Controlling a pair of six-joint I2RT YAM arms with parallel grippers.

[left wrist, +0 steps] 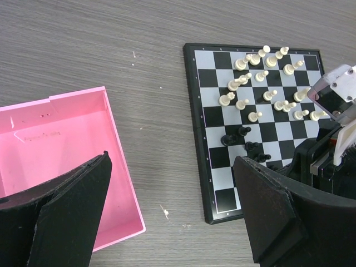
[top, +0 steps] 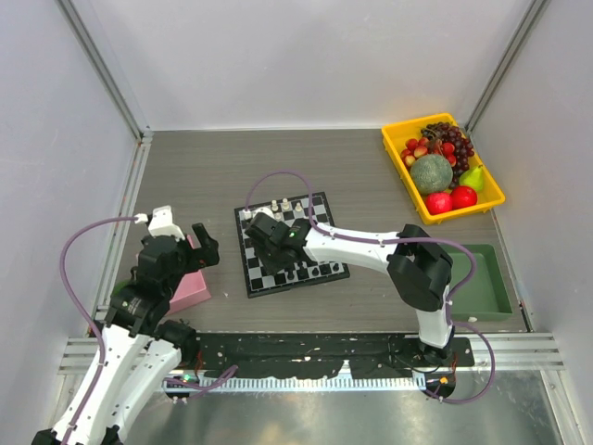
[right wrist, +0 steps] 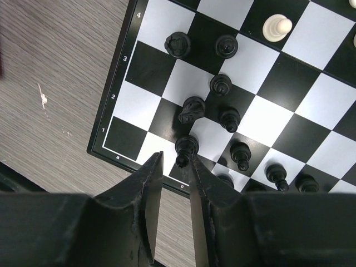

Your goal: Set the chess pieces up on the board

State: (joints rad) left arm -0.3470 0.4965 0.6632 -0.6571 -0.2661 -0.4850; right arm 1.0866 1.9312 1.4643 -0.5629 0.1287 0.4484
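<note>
The board [top: 324, 211] lies mid-table, also in the left wrist view [left wrist: 214, 119] and the right wrist view [right wrist: 153, 67]. White pieces [top: 285, 204] stand on its far rows [left wrist: 245, 83]; black pieces [right wrist: 222, 86] cluster along its near side. My right gripper [top: 271, 261] hovers low over the board's near-left corner, jaws narrowly apart [right wrist: 175, 158]. One black piece [right wrist: 186, 147] stands at the fingertips, against the right finger, with a gap to the left one. My left gripper [top: 181, 246] is wide open and empty [left wrist: 172, 217] above bare table between the pink box and the board.
An open pink box [top: 190, 289] sits left of the board [left wrist: 55, 144]. A yellow tray [top: 398, 162] of fruit is at the back right. A green tray [top: 491, 278] is at the near right. White walls enclose the table.
</note>
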